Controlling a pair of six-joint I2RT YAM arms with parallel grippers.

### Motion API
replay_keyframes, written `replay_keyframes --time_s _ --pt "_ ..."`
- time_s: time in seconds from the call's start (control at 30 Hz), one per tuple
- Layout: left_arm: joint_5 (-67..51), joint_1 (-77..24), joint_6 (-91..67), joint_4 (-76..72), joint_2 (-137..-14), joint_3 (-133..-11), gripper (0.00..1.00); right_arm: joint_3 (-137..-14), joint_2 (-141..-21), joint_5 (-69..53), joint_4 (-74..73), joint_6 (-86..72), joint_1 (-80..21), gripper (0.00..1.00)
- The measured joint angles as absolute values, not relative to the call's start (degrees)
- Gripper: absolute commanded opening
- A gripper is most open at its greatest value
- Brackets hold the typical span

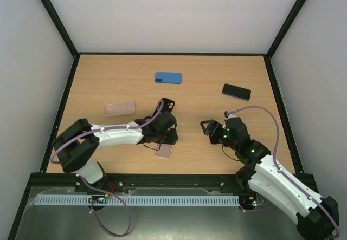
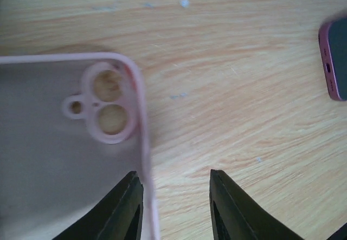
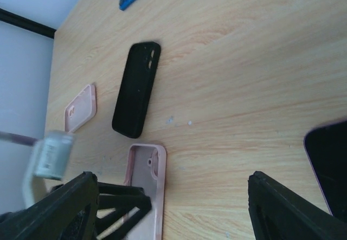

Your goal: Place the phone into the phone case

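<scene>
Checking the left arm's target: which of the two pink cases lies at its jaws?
The pink case near the front edge, camera cutouts showing, under the left gripper. The other pink case lies apart, farther left.

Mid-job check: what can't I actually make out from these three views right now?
- Phone: cut off by the right edge in both wrist views; mostly hidden from above.
- Pink case at the left gripper: runs off the left wrist view's left and bottom edges; mostly covered from above.
- Blue item: phone or case, too small from above, cropped in the right wrist view.
</scene>
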State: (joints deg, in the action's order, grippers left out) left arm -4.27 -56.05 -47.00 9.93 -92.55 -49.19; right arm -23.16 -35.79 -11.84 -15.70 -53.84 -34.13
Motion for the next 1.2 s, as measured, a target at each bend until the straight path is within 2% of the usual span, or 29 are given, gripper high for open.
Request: replay_keyframes --time_s 0.1,0.17,0.27,0.33,0.43,0.67,0.77,0.93,1.2 --pt "-5.0 -52.9 -47.2 9.4 -88.9 -46.4 0.45 -21.8 -36.7 -12.8 -15.2 -55.2 -34.1 0.73" --pt "-4.9 -49.3 -47.3 9.5 -86.3 -44.5 0.56 -21.6 -37.8 -13.0 -15.2 -55.8 -34.1 0.73" --pt "-4.6 -44.0 -47.0 9.5 -82.5 -41.4 0.80 -21.6 -39.1 -12.8 -15.1 -56.5 -34.1 0.74" --pt "-4.4 -40.6 -46.8 9.6 -79.6 -39.0 0.86 -21.9 -39.9 -12.4 -15.2 -56.9 -34.1 0.74" --pt "-4.0 -35.7 -46.7 10.3 -75.9 -36.7 0.88 -22.7 -41.3 -11.1 -15.3 -57.5 -34.1 0.77" --pt "-0.5 -21.1 -48.0 11.3 -73.9 -36.4 0.79 -23.7 -43.0 -9.5 -15.0 -59.4 -34.1 0.77" --pt "-0.2 -16.8 -49.1 10.3 -73.9 -36.4 0.79 -24.1 -44.3 -7.9 -15.3 -59.6 -34.1 0.83" --pt "-3.2 -16.6 -48.6 8.4 -74.2 -36.5 0.80 -27.2 -46.2 2.2 -22.1 -64.8 -34.1 0.90" --pt "-9.8 -19.5 -45.0 5.8 -75.3 -35.6 0.83 -28.7 -48.9 14.1 -31.4 -72.6 -30.8 0.93"
